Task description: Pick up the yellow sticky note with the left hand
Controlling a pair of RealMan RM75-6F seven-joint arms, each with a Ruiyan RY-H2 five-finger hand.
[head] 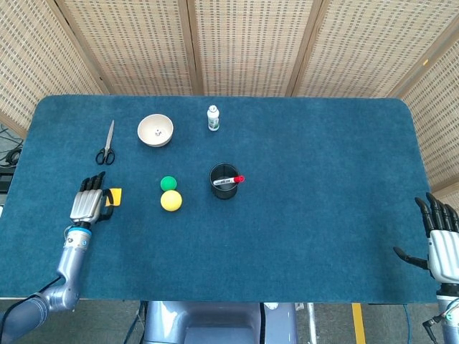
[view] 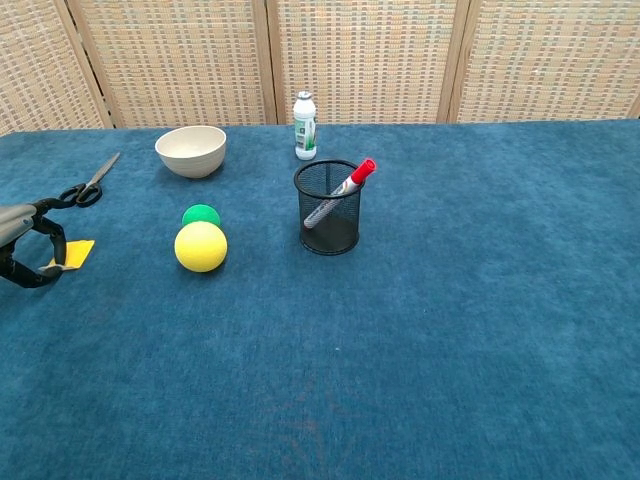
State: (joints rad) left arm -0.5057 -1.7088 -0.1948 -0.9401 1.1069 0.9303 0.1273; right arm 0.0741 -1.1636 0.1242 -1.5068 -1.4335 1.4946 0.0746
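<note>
Chest view: small yellow sticky note (view: 73,253), partly behind left hand (view: 28,250).

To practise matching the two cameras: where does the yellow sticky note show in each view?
Head view: sticky note at far left, beside the left hand.
Chest view: sticky note near the left edge, by the left hand.
Shared landmark: yellow ball, to the note's right in both.
</note>
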